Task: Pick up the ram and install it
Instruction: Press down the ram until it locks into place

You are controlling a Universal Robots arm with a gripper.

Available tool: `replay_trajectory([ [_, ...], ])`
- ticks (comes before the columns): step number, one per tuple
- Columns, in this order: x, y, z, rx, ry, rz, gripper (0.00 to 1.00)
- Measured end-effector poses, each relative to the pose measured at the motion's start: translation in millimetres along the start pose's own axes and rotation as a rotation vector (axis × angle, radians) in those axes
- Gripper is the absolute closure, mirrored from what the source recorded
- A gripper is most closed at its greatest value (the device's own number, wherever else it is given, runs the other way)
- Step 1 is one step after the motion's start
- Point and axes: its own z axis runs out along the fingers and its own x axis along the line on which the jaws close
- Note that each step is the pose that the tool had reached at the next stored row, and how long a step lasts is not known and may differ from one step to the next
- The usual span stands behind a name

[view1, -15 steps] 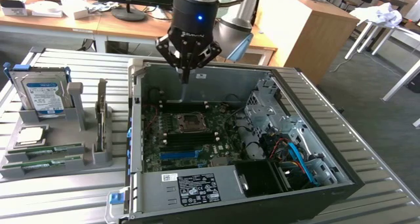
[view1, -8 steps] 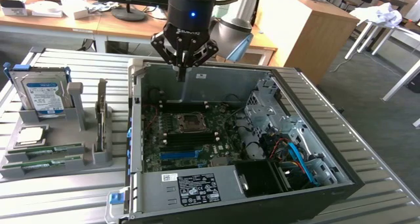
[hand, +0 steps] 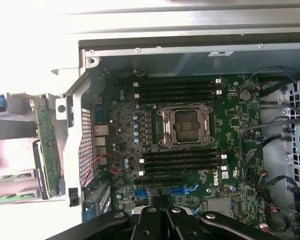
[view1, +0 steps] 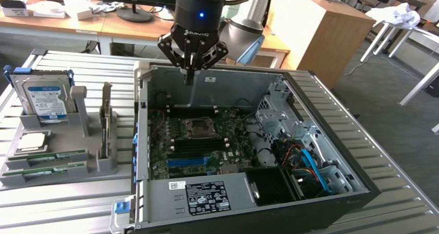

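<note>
The open black metal computer case sits mid-frame on the slatted steel table, with the green motherboard inside. The grey plastic rack stands left: silver hard drive upper left, green ram sticks lower left, grey upright card beside the case. The black gripper hangs top centre

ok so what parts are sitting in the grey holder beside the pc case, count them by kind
hard drive: 1
cpu: 1
ram sticks: 2
upright card: 1
total: 5
</note>
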Motion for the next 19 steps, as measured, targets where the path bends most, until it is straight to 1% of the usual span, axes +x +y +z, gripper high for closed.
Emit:
replay_trajectory([
  [8,0.3,0.0,0.0,0.0,0.0,0.0,0.9],
  [15,8.8,-0.6,-0.2,0.0,-0.0001,0.0,0.9],
  [19,16.3,-1.2,-0.4,0.0,-0.0002,0.0,0.9],
])
